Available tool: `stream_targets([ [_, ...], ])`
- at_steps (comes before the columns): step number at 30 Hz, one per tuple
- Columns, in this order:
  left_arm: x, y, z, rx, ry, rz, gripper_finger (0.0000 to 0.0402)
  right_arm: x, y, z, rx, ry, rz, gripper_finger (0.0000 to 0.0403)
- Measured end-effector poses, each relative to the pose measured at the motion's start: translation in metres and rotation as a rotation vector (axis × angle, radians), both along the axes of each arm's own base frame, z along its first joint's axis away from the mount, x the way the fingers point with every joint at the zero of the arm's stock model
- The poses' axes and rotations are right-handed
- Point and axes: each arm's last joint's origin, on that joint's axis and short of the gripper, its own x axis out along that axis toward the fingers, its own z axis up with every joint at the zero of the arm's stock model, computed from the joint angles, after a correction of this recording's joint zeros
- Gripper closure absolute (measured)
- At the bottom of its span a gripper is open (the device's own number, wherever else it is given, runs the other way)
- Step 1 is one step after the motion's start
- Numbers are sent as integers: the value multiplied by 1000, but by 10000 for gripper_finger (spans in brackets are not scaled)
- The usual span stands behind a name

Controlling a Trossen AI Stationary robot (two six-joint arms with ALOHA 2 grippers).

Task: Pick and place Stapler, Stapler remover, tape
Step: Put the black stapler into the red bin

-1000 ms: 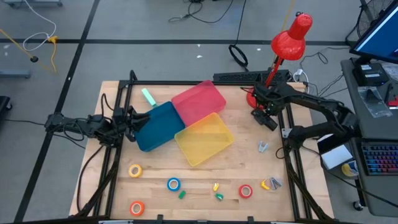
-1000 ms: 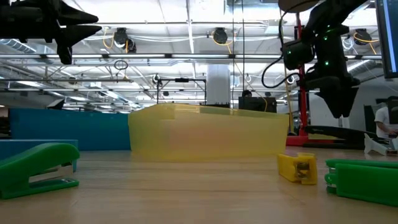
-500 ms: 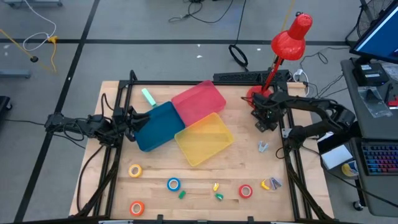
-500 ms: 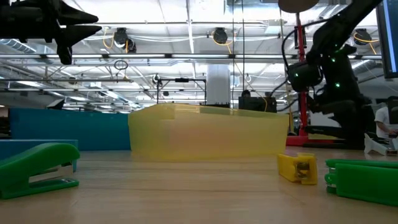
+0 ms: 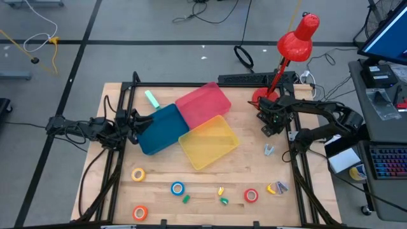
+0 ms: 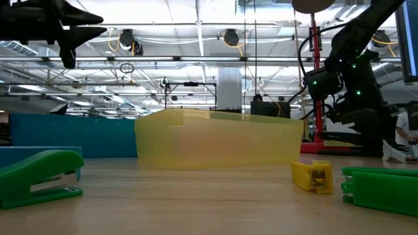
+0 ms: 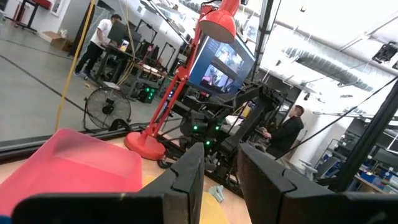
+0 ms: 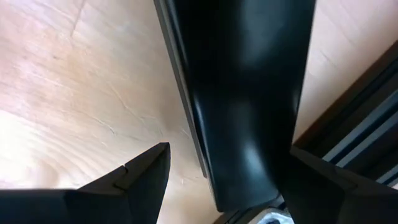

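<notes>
The right gripper (image 5: pixel 269 124) has dropped low near the table's (image 5: pixel 254 159) right edge, jaws spread around a black stapler (image 8: pixel 242 106), I think. Tape rolls (image 5: pixel 177 188) wait along the front.

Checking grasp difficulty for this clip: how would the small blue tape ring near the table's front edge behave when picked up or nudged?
The small blue tape ring lies flat on the wooden table, so it probably won't roll unless tipped onto its edge. It looks light and would likely slide when nudged. Its rigid ring shape probably keeps form under a pinch.
</notes>
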Motion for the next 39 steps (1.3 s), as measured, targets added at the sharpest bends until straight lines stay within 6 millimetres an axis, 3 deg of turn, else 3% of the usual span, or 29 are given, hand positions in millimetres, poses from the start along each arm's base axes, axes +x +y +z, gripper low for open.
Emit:
stream_targets([
  [16,0,0,0,-5,-2,-1,304,8,-7,-1,-72,-87,-1,140],
  [33,0,0,0,-16,-5,-4,304,1,-1,0,-23,-11,-60,140],
  [39,0,0,0,-14,-4,-3,304,2,-2,0,-36,-18,-82,175],
])
